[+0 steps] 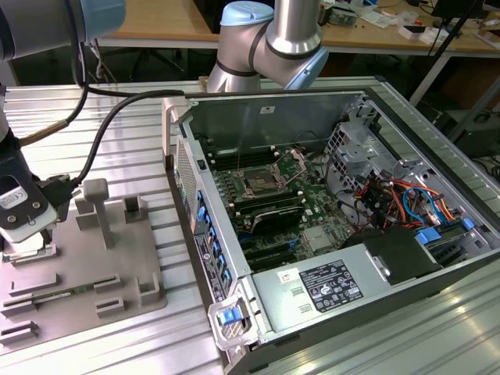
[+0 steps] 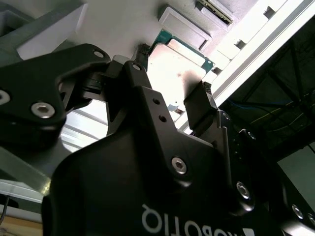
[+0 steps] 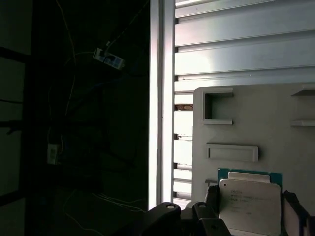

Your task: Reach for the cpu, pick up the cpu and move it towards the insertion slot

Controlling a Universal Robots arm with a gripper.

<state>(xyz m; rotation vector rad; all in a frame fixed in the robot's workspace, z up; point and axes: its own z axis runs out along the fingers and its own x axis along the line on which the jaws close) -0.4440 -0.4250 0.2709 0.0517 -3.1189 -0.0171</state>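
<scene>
The cpu [image 3: 248, 204], a flat silvery square on a green board, lies between my two fingers in both wrist views, at the grey tray's [image 3: 256, 118] corner. My gripper [image 3: 250, 216] has one finger [image 3: 211, 196] against each side edge of the cpu [image 2: 179, 69], so it is shut on it. I cannot tell whether the chip still rests on the tray. In the exterior view my gripper [image 1: 27, 242] is low over the grey tray [image 1: 86, 266] at the far left. The insertion slot [image 1: 258, 183], a shiny square frame with a dark centre, sits on the motherboard inside the open computer case, well to the exterior view's right.
Upright grey blocks [image 1: 98, 207] stand on the tray beside my gripper. The case's side wall [image 1: 191, 203] rises between tray and motherboard. Memory slots [image 1: 269, 215], cables [image 1: 398, 203] and a power supply [image 1: 328, 285] fill the case. The table's edge [image 3: 160, 98] runs close to the tray.
</scene>
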